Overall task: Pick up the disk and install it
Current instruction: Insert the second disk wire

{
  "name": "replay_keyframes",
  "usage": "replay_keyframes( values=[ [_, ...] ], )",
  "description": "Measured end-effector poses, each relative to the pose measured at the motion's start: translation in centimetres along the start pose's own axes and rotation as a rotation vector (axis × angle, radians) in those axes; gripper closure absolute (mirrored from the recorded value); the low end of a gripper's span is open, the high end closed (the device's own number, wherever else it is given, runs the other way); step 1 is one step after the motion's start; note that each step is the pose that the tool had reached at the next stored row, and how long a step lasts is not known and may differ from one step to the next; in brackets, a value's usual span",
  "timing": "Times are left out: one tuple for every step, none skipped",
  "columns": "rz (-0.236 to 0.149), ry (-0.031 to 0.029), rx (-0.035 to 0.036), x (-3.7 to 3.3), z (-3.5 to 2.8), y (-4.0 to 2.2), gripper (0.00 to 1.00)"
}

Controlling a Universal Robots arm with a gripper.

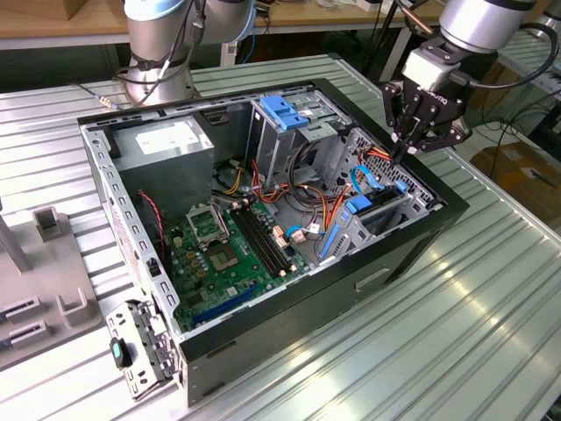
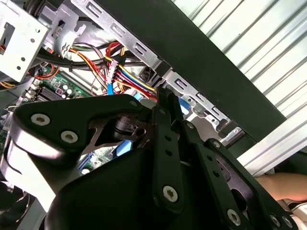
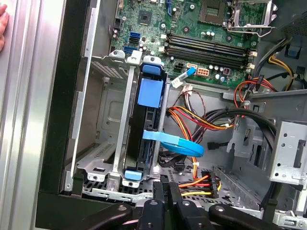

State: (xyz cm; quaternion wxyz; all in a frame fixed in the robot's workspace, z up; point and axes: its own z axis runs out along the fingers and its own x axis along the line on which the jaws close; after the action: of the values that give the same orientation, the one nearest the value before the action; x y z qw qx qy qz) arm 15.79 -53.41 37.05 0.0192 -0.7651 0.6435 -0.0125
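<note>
The open computer case (image 1: 263, 219) fills the centre of the exterior view, lying on the ribbed metal table (image 1: 456, 333). The gripper (image 1: 410, 147) hangs over the case's far corner at the upper right of that frame, fingers drawn close together on a power cable's thin connector; the same narrow set shows at the bottom centre of the first wrist view (image 3: 168, 201).

The disk (image 3: 147, 129) stands on edge in the drive bay (image 3: 103, 143), left of centre in the first wrist view, blue rails at both ends. It appears seated already.

**Risks (judged)**
- The bundled power cables (image 3: 201, 120) run just beside the bay; a descending finger could snag them.
- The blue data cable (image 3: 175, 143) loops off the disk's side and could be caught or pulled.
- The bay's sheet-metal edges lie near the fingertips; a misaligned approach could strike them.

**Obscured**
- The disk's label face is turned away.
- In the second wrist view the gripper body (image 2: 144, 172) blocks the bay.
- A person's hand (image 3: 3, 26) is cut off at the upper left edge.
</note>
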Motion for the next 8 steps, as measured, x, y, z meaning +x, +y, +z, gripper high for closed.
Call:
replay_keyframes(
  values=[
    [0.0, 0.0, 0.0, 0.0, 0.0, 0.01, 0.84],
    [0.0, 0.0001, 0.0, 0.02, 0.0, 0.02, 0.84],
    [0.0, 0.0001, 0.0, 0.12, -0.01, 0.11, 0.84],
    [0.0, -0.0001, 0.0, 0.21, -0.01, 0.2, 0.84],
    [0.0, 0.0, 0.0001, 0.27, -0.01, 0.29, 0.84],
    [0.0, -0.0001, 0.0001, 0.44, -0.02, 0.63, 0.84],
    [0.0, 0.0001, 0.0001, 0.65, -0.04, 1.04, 0.84],
    [0.0, 0.0, 0.0001, 0.7, -0.02, 1.24, 0.84]
  ],
)
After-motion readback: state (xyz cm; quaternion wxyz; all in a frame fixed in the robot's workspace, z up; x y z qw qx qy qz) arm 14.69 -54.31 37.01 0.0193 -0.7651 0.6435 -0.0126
